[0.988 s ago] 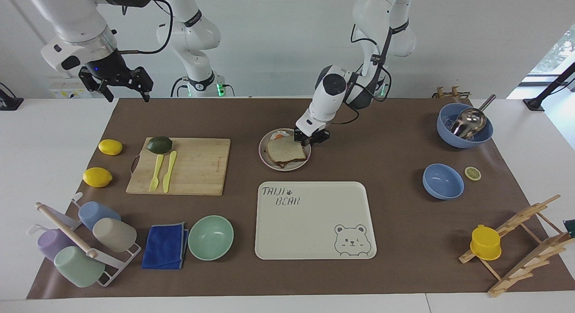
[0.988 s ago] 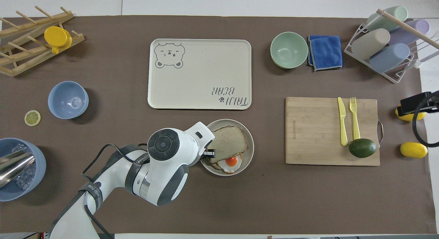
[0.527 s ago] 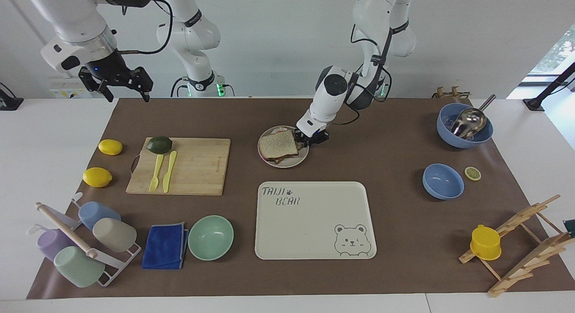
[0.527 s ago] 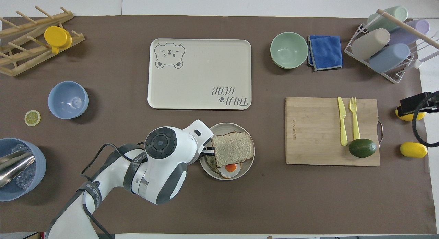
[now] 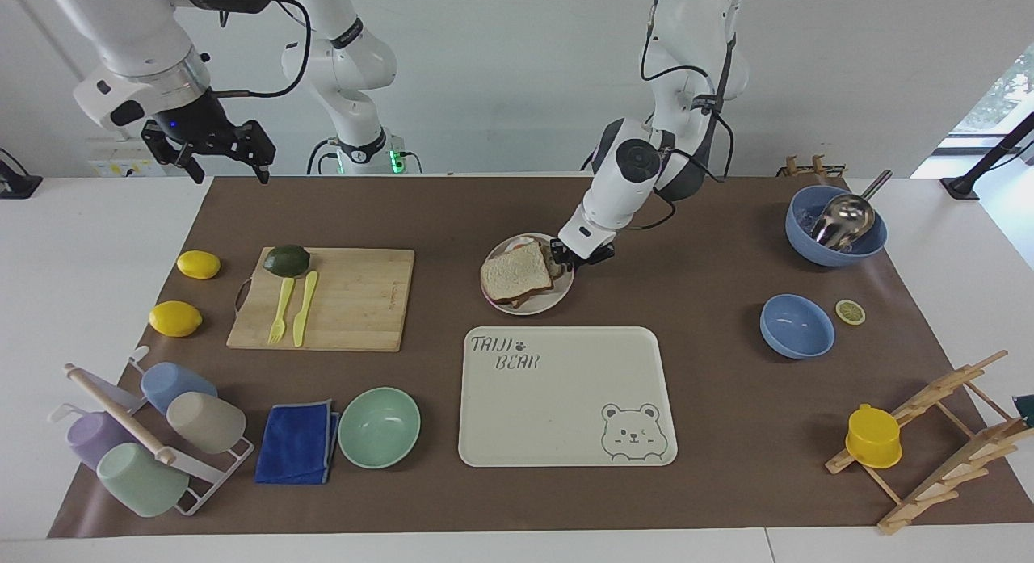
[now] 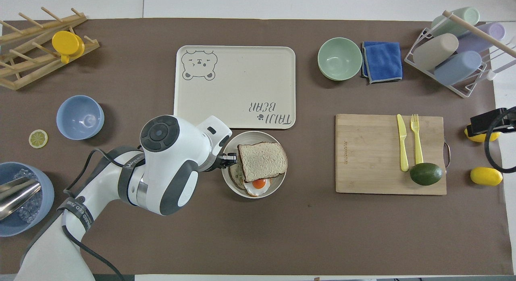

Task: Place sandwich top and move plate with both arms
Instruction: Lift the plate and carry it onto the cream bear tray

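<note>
The left pincer (image 5: 583,254) is at the rim of the plate (image 5: 559,298) on the left arm's side, and it is clenched on that rim; the sandwich top (image 5: 516,271) already lies on the plate over the egg slice (image 6: 258,185), so the placing step looks done and the plate move is in hand. The plate sits on the brown surface (image 5: 711,401) just nearer the robots than the bear tray (image 5: 565,401). The right pincer (image 5: 216,147) waits released over the surface's right edge by the lemons, and the next move likely calls for it to come to the plate.
</note>
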You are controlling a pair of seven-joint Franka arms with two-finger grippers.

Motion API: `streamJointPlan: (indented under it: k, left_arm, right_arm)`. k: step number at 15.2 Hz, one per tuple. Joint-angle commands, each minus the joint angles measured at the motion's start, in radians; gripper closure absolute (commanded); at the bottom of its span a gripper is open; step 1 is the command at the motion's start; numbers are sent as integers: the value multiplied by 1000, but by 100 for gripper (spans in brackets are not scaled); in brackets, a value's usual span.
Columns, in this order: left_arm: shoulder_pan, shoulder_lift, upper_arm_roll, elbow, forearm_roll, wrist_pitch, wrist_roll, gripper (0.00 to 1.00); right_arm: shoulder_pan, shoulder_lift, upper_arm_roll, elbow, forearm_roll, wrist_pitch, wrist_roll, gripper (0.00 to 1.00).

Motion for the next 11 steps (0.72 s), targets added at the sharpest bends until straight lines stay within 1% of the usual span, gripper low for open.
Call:
streamJointPlan:
  k: [1,3,4,7,8,11]
  left_arm:
    - [46,4,2,88,-68,-95,48,100]
    - [82,16,2,159,-106,-160,55,100]
    - [86,20,2,175,-111,-174,56,100]
    - [99,21,2,175,-117,-183,75,100]
    - [112,21,2,182,-142,-197,87,100]
    - [123,44,5,240,-166,-209,96,100]
  right_arm:
    - [-8,-20,2,-23,16,0,-23,0]
    - [-8,-20,2,-23,16,0,-23,0]
    - [-8,-20,2,-23,16,0,-23,0]
    - [-8,-20,2,-23,16,0,-21,0]
    - [-8,-20,2,-23,16,0,-23,0]
    - [-8,-20,2,-23,16,0,-23,0]
